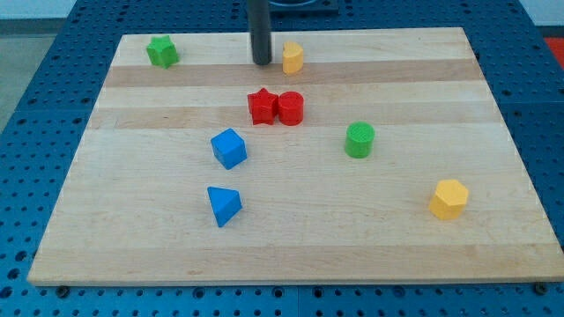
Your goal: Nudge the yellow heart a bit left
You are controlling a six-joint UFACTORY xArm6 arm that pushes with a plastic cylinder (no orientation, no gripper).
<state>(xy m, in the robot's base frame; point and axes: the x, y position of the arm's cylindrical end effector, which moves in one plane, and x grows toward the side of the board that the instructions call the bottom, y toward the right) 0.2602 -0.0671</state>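
Observation:
The yellow heart (293, 58) sits near the view's top, a little right of centre, on the wooden board (159, 246). My tip (262, 62) rests on the board just left of the yellow heart, with a small gap between them. The dark rod rises straight up out of the view's top.
A green star (162, 52) lies at the top left. A red star (262, 107) touches a red cylinder (291, 108) below the tip. A blue cube (229, 148), a blue triangular block (223, 205), a green cylinder (359, 140) and a yellow hexagon (449, 198) lie lower down.

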